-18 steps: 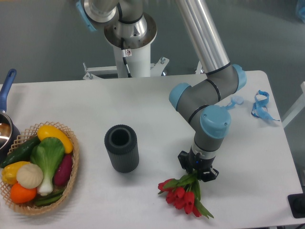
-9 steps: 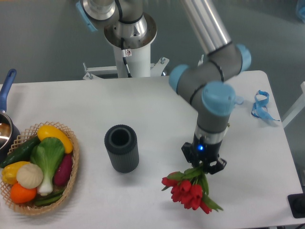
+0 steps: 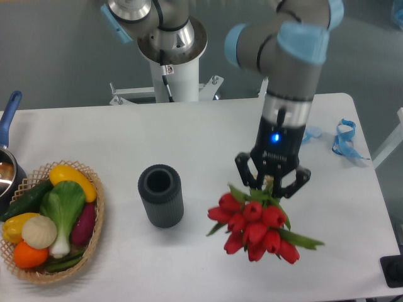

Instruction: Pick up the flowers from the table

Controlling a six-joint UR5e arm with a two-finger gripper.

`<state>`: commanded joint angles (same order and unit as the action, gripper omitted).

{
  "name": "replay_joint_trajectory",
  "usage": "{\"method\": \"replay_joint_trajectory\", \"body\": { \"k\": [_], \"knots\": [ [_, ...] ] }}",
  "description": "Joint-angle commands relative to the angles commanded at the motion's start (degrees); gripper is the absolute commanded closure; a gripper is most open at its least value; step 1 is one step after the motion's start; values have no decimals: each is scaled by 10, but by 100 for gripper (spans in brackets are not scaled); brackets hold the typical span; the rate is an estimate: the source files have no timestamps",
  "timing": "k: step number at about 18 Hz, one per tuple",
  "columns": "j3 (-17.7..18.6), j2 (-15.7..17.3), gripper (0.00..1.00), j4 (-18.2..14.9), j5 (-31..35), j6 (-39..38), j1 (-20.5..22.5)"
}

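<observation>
1. Gripper (image 3: pixel 272 184) pinched the flowers (image 3: pixel 257 225) at the stems, fingers closed around them.
2. Flowers hung from the gripper above the table (image 3: pixel 201 132), red heads toward the camera, right of the dark cylinder (image 3: pixel 161 195).
3. Basket (image 3: pixel 94 220) of vegetables sat at the left edge; blue ribbons (image 3: pixel 343 139) lay far right.

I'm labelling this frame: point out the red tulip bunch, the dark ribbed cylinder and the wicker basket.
red tulip bunch (image 3: pixel 255 229), fixed camera, central bloom
dark ribbed cylinder (image 3: pixel 165 207), fixed camera, side wall
wicker basket (image 3: pixel 99 217), fixed camera, right rim
</observation>
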<state>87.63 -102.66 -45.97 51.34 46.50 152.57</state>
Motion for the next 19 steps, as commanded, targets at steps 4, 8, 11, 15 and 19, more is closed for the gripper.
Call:
{"method": "replay_joint_trajectory", "body": {
  "k": [4, 8, 11, 15, 19],
  "knots": [
    [4, 7, 71, 1, -12, -4, 6],
    [-1, 7, 71, 1, -12, -5, 8],
    [-5, 7, 71, 1, -30, -5, 18],
    [-5, 7, 72, 1, -71, -4, 37],
    [-11, 7, 72, 1, -73, -5, 38]
  ]
}}
